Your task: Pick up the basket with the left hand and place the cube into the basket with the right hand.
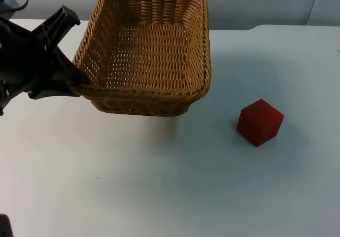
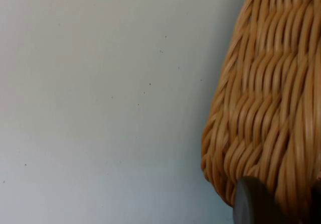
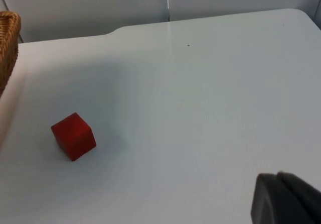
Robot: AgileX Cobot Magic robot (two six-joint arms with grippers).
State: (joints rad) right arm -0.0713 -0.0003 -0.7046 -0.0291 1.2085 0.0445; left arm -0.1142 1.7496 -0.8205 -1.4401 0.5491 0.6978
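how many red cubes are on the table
1. The red cube sits on the white table, apart from the wicker basket that the left pincer holds by its rim.

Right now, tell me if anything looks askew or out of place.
The wicker basket hangs tilted, gripped at its rim corner by the left claw, near side off the white table. That looks like the lift, not a fault. The red cube sits apart on the table. Nothing spilled or damaged.

Bright, even light; soft shadows under basket [image 1: 143, 56] and cube [image 1: 260, 122]; no glare.
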